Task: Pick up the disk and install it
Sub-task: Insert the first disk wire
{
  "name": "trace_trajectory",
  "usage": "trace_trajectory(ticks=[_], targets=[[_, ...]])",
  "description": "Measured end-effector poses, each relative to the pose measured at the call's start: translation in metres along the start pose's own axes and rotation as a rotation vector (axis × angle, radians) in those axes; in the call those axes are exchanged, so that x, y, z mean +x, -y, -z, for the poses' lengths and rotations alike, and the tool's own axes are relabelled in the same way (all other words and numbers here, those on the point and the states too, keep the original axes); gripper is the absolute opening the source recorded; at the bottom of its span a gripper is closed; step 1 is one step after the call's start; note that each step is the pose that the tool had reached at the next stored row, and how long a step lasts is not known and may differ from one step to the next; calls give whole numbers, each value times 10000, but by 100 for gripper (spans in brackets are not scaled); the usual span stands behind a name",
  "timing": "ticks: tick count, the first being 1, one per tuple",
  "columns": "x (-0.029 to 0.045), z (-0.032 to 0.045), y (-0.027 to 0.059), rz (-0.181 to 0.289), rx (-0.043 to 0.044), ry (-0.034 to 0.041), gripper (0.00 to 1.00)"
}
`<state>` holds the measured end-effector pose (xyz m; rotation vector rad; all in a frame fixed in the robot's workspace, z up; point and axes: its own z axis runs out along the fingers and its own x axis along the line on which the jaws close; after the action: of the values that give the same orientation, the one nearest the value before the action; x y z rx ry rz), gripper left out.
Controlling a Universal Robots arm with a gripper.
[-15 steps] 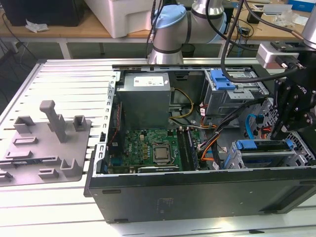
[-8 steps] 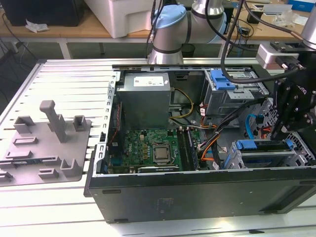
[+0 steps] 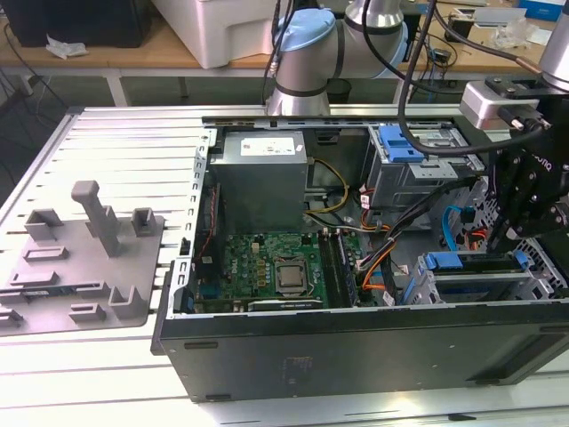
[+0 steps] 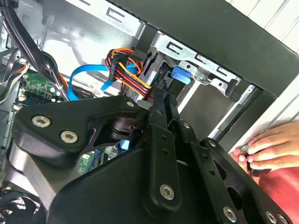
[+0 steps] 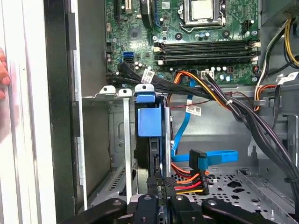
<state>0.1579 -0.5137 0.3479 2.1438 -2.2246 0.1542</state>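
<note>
The disk [image 3: 462,261] stands on edge in the metal drive cage at the front corner of the open computer case [image 3: 356,356], on the exterior view's right. Its blue carrier frame shows in both wrist views [image 4: 180,74] [image 5: 149,119]. My black gripper [image 3: 508,238] reaches down onto the end of the disk nearest the case wall. Its two fingers are drawn close together on the disk's dark edge [image 4: 164,101] [image 5: 157,183]. The rest of the disk is hidden inside the cage.
A person's hands hold a small dark thing outside the case. A blue data cable [image 5: 215,156] and a coloured power plug [image 5: 191,179] lie next to the disk. The motherboard [image 3: 267,267] and grey power-supply box [image 3: 262,178] fill the case's other half. A grey fixture tray [image 3: 80,258] sits outside.
</note>
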Motion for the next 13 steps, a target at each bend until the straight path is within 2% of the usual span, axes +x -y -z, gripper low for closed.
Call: trace_trajectory(ticks=[13], targets=[[6,-10,0,0,0,-2,17]])
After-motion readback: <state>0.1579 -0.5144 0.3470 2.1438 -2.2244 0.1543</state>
